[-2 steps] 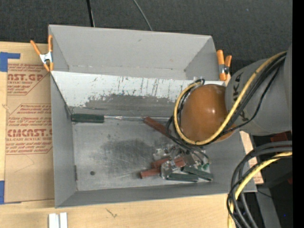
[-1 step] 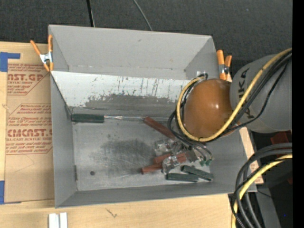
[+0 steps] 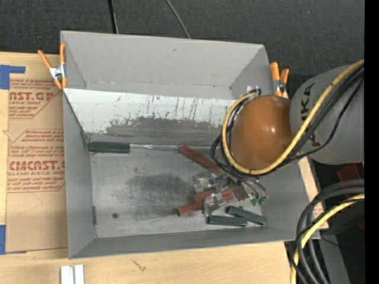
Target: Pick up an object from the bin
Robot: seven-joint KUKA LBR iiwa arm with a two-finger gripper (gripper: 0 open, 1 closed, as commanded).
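Filling most of the scene, the grey metal bin (image 3: 160,70) is holding a small heap (image 3: 222,205) in its lower right corner. The grey arm (image 3: 340,117) is hanging over that corner, showing black lettering; "KA" is readable. Under its orange dome cover (image 3: 260,132) the gripper (image 3: 228,191) is sitting in the heap, above a red-brown handled piece (image 3: 192,209) and dark green handles (image 3: 237,219). I cannot tell whether the pincer is released or clenched. A green-handled tool (image 3: 109,148) is lying apart, along the back wall.

Beyond the far wall of the bin (image 3: 160,64) lies dark grey floor (image 3: 249,10), crossed by two thin black cables (image 3: 111,7). Along its near side runs a pale wood surface (image 3: 177,268).
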